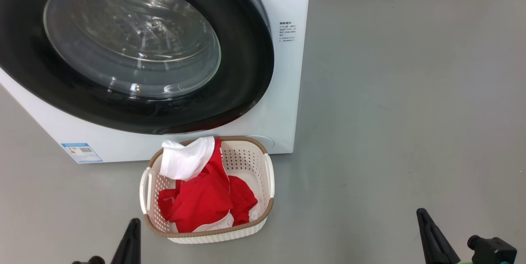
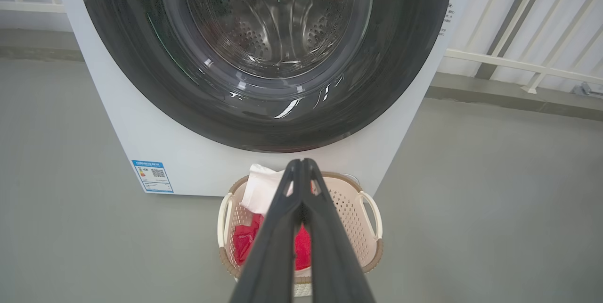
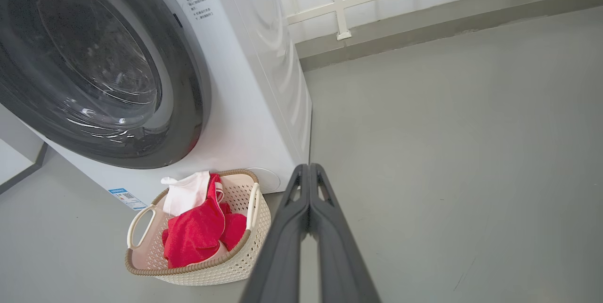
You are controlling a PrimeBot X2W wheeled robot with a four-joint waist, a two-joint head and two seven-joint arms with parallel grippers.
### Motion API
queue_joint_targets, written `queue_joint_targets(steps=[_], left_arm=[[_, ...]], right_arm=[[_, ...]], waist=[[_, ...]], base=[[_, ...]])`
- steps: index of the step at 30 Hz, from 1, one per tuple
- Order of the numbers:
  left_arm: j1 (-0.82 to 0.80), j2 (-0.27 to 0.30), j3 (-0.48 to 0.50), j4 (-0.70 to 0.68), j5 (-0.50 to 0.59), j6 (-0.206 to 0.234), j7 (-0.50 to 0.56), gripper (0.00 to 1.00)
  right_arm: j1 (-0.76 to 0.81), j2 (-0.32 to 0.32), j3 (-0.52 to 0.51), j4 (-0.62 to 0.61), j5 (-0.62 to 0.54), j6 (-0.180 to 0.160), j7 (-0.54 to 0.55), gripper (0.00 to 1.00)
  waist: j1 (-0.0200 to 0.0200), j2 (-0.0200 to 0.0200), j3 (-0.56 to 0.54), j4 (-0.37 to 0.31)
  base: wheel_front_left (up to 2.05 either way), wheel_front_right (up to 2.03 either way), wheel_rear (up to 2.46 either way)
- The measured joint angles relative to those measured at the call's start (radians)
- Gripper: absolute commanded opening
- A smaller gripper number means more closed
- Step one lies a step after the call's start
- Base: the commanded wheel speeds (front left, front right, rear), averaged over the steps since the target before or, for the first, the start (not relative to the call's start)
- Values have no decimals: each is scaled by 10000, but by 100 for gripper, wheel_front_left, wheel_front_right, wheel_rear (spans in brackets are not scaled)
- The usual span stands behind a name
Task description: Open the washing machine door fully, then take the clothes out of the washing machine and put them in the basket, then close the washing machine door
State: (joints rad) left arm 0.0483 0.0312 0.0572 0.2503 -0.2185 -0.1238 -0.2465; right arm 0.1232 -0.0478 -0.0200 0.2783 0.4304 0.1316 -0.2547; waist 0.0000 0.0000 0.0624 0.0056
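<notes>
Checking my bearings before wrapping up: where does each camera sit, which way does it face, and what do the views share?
Head view: up on the robot, looking forward and down at the shut washing machine door and basket of clothes; left gripper, right gripper tips at bottom.
Left wrist view: faces the door head-on over the basket; own shut fingers rise from bottom.
Right wrist view: further right, door at an angle; own shut fingers likewise.
Shared: all three show door, basket, clothes.
</notes>
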Motion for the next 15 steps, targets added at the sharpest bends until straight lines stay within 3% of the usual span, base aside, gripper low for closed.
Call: queue_joint_targets(steps=[15], left_arm=[[-1, -48, 4, 81, -1417, 0, 389, 0]], right_arm=[[-9, 21, -19, 59, 1269, 0, 364, 0]], waist=[[3, 0, -68, -6]], base=[[0, 0, 0]])
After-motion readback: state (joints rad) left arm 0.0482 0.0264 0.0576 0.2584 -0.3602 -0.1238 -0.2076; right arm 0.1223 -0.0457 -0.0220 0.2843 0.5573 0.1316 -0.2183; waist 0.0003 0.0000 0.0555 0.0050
